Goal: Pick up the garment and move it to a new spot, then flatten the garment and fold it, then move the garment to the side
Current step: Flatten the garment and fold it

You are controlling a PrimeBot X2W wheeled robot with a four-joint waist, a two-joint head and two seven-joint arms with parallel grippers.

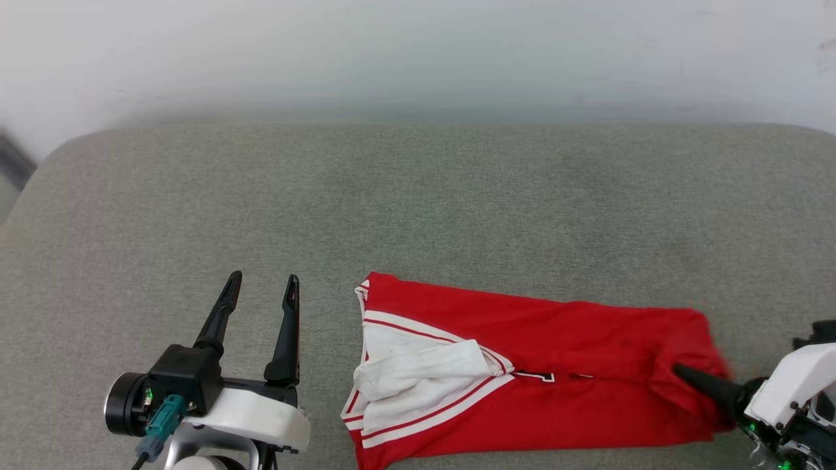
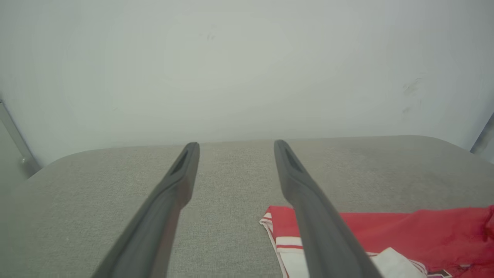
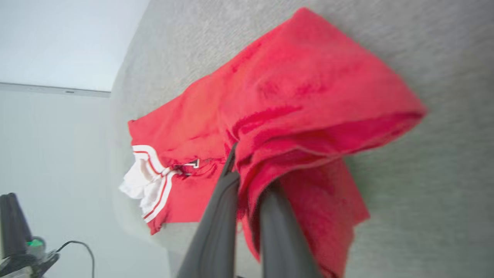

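Head view: the red jersey garment (image 1: 542,346) with white sleeves and red-white striped trim lies lower centre to lower right of frame. It is in a long narrow band, with a white sleeve lying on top at its left end. My left pincer (image 1: 264,279) is lower left, fingers spread wide, empty, near the sleeve end, not touching. My right pincer (image 1: 686,373) is at the lower right edge, on the hem end; the cloth is blurred there.

Left wrist view: my two fingers are apart with nothing between them. The garment is in the lower right corner, flat.

Right wrist view: my fingers are narrow with red cloth pinched between. The hem end is lifted and bunched, the rest lying down.

Progress, my guess: pickup, move and flattening look done, and the lengthwise fold is in. A cross fold seems in hand. Left to do: finish the fold, move it aside.

Surface: grey woven-fabric surface (image 1: 418,196) with rounded corners, pale wall (image 1: 418,52) behind it.
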